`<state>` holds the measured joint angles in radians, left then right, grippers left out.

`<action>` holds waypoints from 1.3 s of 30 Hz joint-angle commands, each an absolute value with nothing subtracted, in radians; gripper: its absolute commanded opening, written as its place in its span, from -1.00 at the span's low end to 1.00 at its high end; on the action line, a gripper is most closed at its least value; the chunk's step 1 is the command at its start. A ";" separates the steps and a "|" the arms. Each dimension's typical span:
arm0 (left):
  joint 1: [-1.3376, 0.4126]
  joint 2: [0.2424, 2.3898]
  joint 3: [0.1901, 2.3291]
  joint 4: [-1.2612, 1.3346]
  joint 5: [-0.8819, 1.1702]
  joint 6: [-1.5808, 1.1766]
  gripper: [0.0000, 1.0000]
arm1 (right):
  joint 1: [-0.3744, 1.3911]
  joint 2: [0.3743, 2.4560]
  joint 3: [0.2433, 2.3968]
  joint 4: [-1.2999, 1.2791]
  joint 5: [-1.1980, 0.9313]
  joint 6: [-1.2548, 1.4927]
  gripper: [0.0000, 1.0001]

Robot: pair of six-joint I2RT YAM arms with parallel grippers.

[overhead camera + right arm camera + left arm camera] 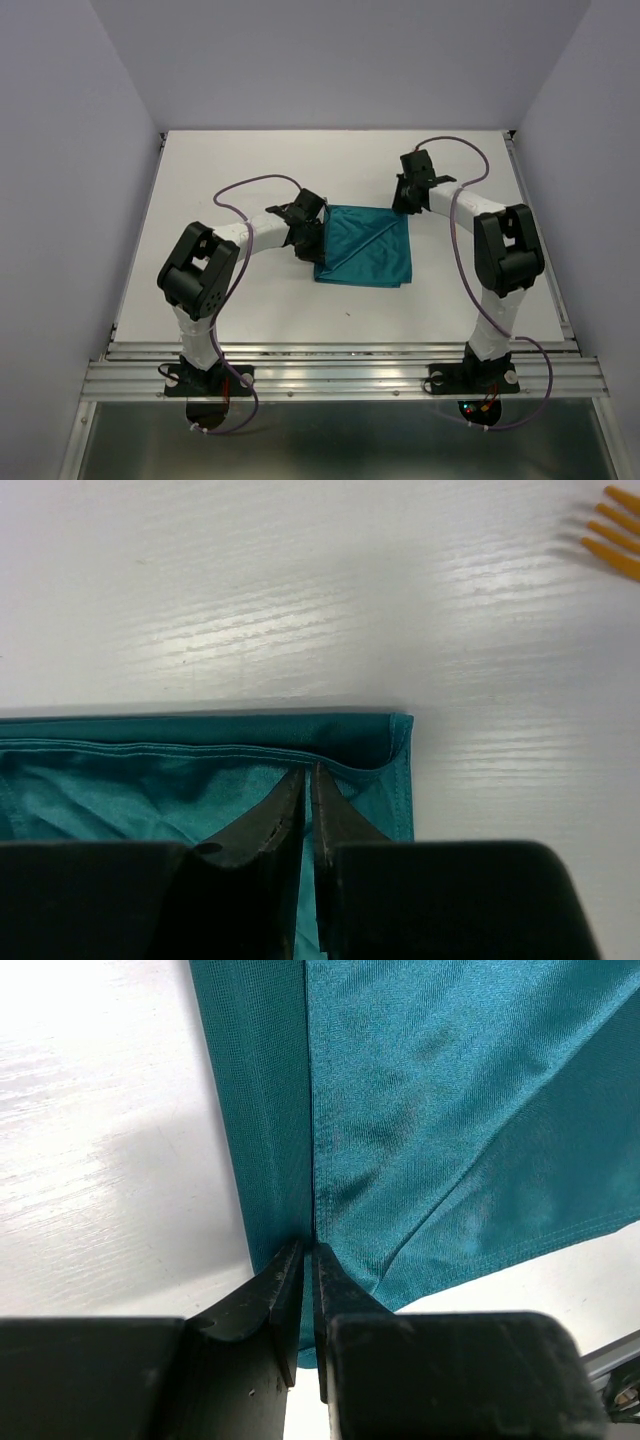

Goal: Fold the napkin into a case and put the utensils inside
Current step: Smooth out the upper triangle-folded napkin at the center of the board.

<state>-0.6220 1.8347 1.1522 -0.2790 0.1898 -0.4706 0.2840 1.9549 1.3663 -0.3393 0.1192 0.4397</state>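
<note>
**Napkin** (pixel 365 245): thin woven cloth, teal. 1 face has a soft satin sheen; the folded strip beside it shows a duller, fine-ribbed weave. Stitched hem along the edge.

**Surface** (pixel 250 170): white, painted look, with a faint brushed grain. Semi-gloss, with patches of glare.

**Fork** (pixel 612 535): orange plastic, smooth and slightly glossy. Only the tines show.

**Left tool** (pixel 308 1260), **right tool** (pixel 308 780): black hard-plastic fingers, matt, lightly scuffed and speckled.

**Arm housings** (pixel 505 250): black and white shells, smooth, low sheen.

**Cables** (pixel 262 179): purple sheath, smooth.

**Rails** (pixel 340 375): bare silvery metal, ribbed, brushed finish.
</note>
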 commanded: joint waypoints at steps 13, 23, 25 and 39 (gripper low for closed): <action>-0.627 1.790 1.157 -0.284 0.176 -0.451 -0.60 | 0.232 1.954 1.353 -0.316 0.163 0.429 -0.76; -0.627 1.740 1.198 -0.328 0.147 -0.445 -0.60 | 0.232 1.919 1.374 -0.319 0.140 0.425 -0.75; -0.627 1.721 1.206 -0.339 0.137 -0.445 -0.60 | 0.232 1.882 1.374 -0.324 0.143 0.425 -0.74; -0.647 1.611 1.109 -0.313 0.287 -0.449 -0.63 | 0.241 1.746 1.253 -0.296 -0.050 0.497 -0.74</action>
